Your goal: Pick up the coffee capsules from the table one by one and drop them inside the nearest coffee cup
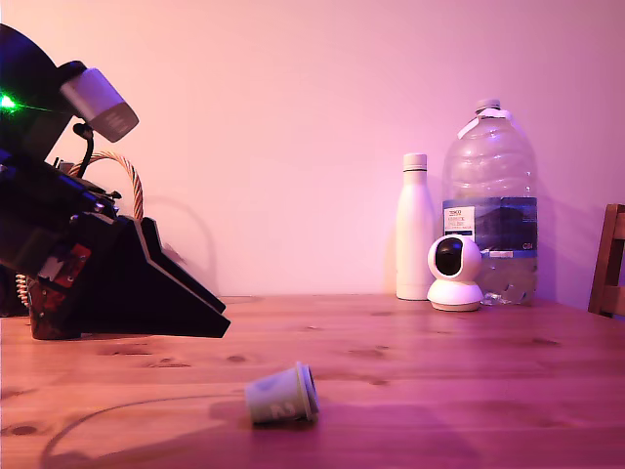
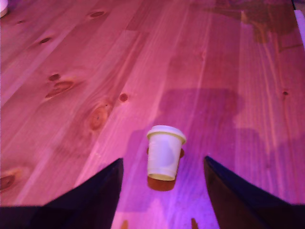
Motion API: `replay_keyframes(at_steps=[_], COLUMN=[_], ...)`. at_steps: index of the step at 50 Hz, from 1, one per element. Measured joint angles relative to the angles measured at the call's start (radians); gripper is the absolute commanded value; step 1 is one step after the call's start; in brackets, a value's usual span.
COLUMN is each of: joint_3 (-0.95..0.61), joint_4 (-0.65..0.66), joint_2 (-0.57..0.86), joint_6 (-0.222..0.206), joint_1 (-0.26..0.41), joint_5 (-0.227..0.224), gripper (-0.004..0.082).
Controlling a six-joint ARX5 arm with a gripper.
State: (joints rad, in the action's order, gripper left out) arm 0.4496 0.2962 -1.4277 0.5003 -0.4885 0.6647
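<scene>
Jaws of the gripper (image 2: 163, 195) stand about half open, holding nothing, their two dark fingers (image 2: 95, 195) framing the lower part of the wrist view; between them, a little ahead, lies the coffee capsule (image 2: 165, 152) on its side on the counter (image 2: 86, 62). In the exterior view the gripper (image 1: 200, 318) hangs at the left of the frame, above the wood and tilted down, while the capsule (image 1: 281, 394) rests at the lower middle, apart from it, its flanged rim toward the exterior view's right.

Being tapered and on its side, the capsule would likely roll or skid if one finger met it before the other; closing off-centre could squeeze it out of the grip, and a steep descent could drive the tips into the planks.

Bare wood surrounds the capsule on every side, so there is open room to come down; the white bottle (image 1: 415, 227), the big water bottle (image 1: 490, 200) and the small white camera (image 1: 455, 273) stand well apart at the right rear; a wicker handle (image 1: 129, 181) shows behind the arm at upper left; the cup itself I cannot make out.
</scene>
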Motion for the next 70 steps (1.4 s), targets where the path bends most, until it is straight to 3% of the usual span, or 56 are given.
replay_keyframes(at_steps=[15, 36, 70], joint_3=[0.0, 0.021, 0.14], joint_4=[0.025, 0.077, 0.139], joint_2=[-0.018, -0.201, -0.337], joint_6=[0.0, 0.0, 0.0], joint_1=[-0.018, -0.061, -0.067], joint_5=[0.0, -0.003, -0.023], gripper=[0.0479, 0.0479, 0.0479])
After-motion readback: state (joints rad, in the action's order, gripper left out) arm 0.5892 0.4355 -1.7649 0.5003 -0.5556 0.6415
